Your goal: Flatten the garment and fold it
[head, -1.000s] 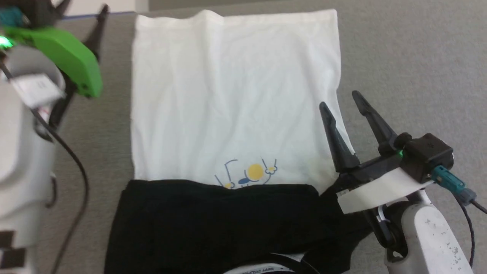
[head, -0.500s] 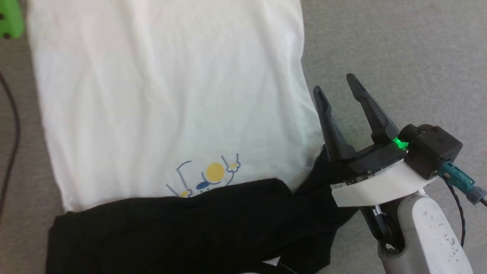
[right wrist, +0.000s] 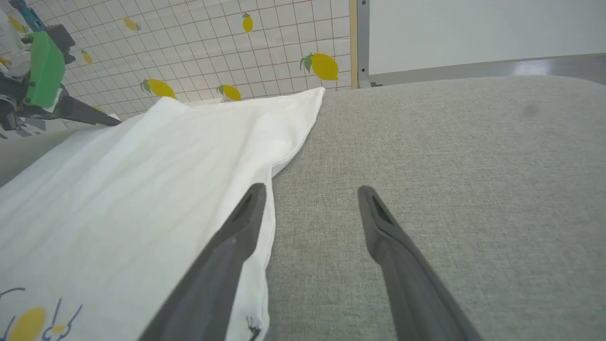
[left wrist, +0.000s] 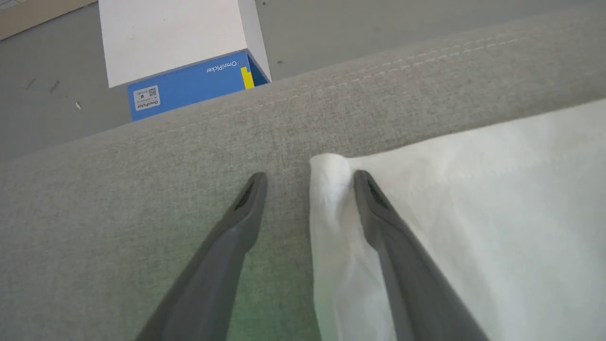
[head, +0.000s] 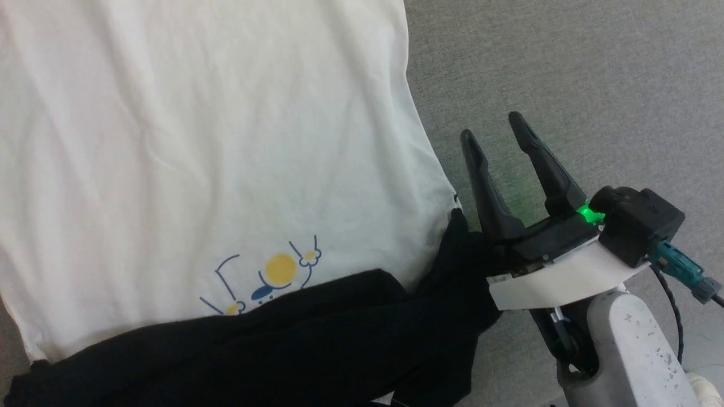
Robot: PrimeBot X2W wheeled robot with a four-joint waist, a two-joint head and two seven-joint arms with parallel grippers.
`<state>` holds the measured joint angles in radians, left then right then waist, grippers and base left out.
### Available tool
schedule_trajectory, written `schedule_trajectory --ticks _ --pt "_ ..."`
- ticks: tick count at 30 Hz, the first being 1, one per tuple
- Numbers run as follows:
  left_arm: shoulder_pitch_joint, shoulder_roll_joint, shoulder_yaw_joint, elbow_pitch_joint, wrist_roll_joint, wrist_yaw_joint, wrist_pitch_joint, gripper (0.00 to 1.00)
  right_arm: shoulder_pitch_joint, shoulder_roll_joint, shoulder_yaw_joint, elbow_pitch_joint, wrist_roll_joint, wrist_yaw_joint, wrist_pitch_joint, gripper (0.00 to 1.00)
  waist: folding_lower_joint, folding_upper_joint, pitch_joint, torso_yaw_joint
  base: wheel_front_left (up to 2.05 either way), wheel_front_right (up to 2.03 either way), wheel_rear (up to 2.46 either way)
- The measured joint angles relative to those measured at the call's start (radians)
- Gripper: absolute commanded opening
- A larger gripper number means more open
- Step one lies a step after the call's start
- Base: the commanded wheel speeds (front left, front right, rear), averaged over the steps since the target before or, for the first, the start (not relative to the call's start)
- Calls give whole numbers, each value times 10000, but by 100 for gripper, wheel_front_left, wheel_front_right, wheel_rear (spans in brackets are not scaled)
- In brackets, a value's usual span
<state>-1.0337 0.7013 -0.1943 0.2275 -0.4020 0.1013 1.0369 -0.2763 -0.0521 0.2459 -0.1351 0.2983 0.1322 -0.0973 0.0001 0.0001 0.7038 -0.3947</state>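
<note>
The garment (head: 226, 141) lies spread on the grey cushion (head: 565, 68). Its white body is flat with shallow creases, and its black section (head: 294, 345) is bunched along the near edge, just below the cartoon print (head: 280, 268). The cloth is judged light, soft and limp, so it will sag and drag unless taken at corners or hems. The left gripper (left wrist: 309, 175), fingers spread, straddles the far left corner, a suitable hold. The right gripper (head: 491, 125), fingers spread and empty, stands at the right edge beside the black bunch.
</note>
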Motion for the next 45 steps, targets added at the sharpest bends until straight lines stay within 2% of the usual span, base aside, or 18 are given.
schedule_trajectory --ticks 1,5,10,14,21,25,32,36,37,38,40,43,45 --pt "34 102 -50 -167 6 -23 244 0 0 0 31 -4 48 0 6 100 -1 0 11 -6 0 0 0" --pt "208 174 -96 -656 17 -13 192 0 -36 0 73 -12 19 0 188 100 0 0 28 47 0 0 0" --pt "311 255 -219 -731 368 -226 -1197 0 -1145 2 23 -4 -476 0 491 100 0 0 18 191 0 0 0" --pt "283 132 -280 -556 502 -378 -2389 0 -2694 0 -169 539 -242 0 1009 100 0 0 18 399 0 0 0" --pt "-31 -453 -828 -188 568 -920 -3532 0 -6466 8 -1012 3499 -92 0 2786 100 0 0 128 1016 0 0 0" --pt "-347 -966 -1158 59 573 -1068 -4010 0 -8098 0 -1563 5494 -658 0 3950 100 0 0 237 1482 0 0 0" --pt "-848 -1772 -1661 796 571 -1298 -4500 0 -9525 -2 -2284 7979 -1820 0 5892 100 0 0 375 2350 0 0 0" --pt "-1131 -1977 -1774 1095 568 -1407 -4803 0 -10048 13 -2516 8525 -2454 0 7014 100 0 0 436 2727 0 0 0" --pt "-1174 -2010 -1789 1177 560 -1442 -4865 0 -10168 10 -2575 8581 -2537 0 7200 86 -1 0 449 2787 0 0 0" --pt "-1204 -2059 -1799 1262 550 -1446 -4951 0 -10270 12 -2711 8627 -2585 0 7371 44 0 0 462 2852 0 0 0" --pt "-1239 -2130 -1822 1459 529 -1459 -5097 0 -10406 12 -2847 8715 -2706 0 7747 0 -1 0 475 2945 0 0 0" --pt "-1315 -2174 -1841 1720 518 -1530 -5292 0 -10574 59 -2871 8700 -3007 2 8255 0 0 -1 470 2982 0 0 0" --pt "-1422 -2184 -1835 1854 525 -1528 -5578 0 -10572 69 -2880 8548 -3116 4 8124 0 0 0 479 2979 0 0 0"
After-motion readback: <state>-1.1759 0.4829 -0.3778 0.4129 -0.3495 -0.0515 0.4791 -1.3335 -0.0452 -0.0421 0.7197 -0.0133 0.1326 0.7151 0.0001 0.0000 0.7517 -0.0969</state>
